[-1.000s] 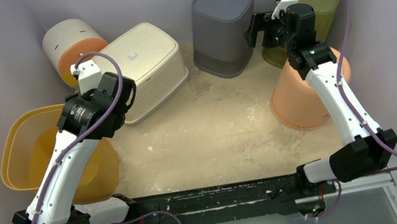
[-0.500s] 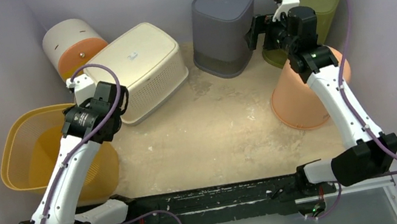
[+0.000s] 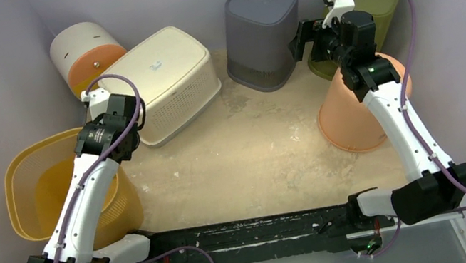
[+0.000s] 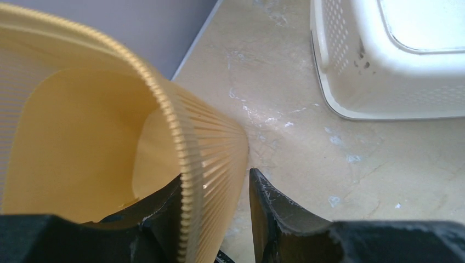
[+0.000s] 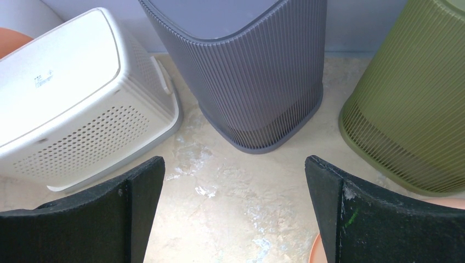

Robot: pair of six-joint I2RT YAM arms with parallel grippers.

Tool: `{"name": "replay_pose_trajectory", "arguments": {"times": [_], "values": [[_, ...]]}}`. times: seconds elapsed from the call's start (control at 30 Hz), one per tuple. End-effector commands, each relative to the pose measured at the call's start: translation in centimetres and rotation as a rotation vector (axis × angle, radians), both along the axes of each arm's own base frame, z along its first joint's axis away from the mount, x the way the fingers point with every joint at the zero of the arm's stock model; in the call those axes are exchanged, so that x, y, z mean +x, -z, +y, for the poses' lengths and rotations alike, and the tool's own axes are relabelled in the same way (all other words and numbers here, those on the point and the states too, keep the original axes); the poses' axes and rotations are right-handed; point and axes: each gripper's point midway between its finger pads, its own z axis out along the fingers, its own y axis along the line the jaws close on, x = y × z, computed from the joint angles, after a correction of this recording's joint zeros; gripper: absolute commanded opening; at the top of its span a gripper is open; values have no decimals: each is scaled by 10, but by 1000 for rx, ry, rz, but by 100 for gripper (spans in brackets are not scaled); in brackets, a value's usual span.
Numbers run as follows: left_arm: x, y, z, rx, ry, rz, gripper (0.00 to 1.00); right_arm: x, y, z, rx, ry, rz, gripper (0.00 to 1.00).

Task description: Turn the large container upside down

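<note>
Left gripper (image 4: 216,178): your fingers are standing narrow and pinching the yellow bin's wall at its rim, one finger inside and one outside.
Yellow bin (image 3: 25,200): it is sitting mouth up at the left edge of the table (image 3: 248,150), not yet turned over, with your left arm reaching over it.
Peach bin (image 3: 351,121): it is resting base up on the right, with your right arm passing over it.
Right gripper (image 5: 233,164): you are holding it above the table with the fingers spread wide and gripping nothing; it is facing the grey bin.
White basket (image 3: 165,71): it is lying base up just beyond the yellow bin, apart from it in the left wrist view.
Grey bin (image 3: 262,25): it is standing base up at the back, near the white basket's right side.
Green bin (image 3: 381,0): it is sitting in the back right corner, just behind your right wrist.
White tub (image 3: 81,46): it is leaning in the back left corner, showing an orange end and touching the white basket.
</note>
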Motion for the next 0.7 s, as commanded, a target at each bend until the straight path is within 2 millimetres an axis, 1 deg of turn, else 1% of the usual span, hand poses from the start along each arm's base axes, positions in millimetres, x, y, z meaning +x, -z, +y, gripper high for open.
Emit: {"name": "replay_pose_trajectory", "arguments": {"times": [0.0, 0.07, 0.17, 0.23, 0.33, 0.4, 0.47, 0.57, 0.63, 0.67], "values": [[6, -7, -15, -91, 55, -25, 0, -5, -18, 1, 15, -3, -51, 100], [6, -19, -21, -117, 85, -32, 0, -4, -18, 1, 14, 0, -51, 100], [7, -49, -26, -152, 114, -79, 0, -2, -19, -1, 11, 9, -51, 100], [8, -72, -31, -188, 142, -137, 0, -1, -18, -1, 9, 15, -49, 100], [9, -107, -40, -247, 188, -219, 0, 0, -17, -2, 11, 19, -45, 100], [11, -124, -49, -299, 217, -266, 0, 0, -15, -2, 11, 20, -39, 100], [14, -131, -63, -367, 259, -280, 0, 0, -13, -2, 10, 22, -35, 100], [24, -133, -99, -533, 356, -316, 0, 0, -12, -4, 6, 29, -32, 100], [31, -127, -120, -633, 401, -335, 0, 0, -10, -5, 2, 32, -27, 100], [34, -120, -126, -662, 411, -333, 0, -1, -10, -5, 0, 34, -28, 100]]}}
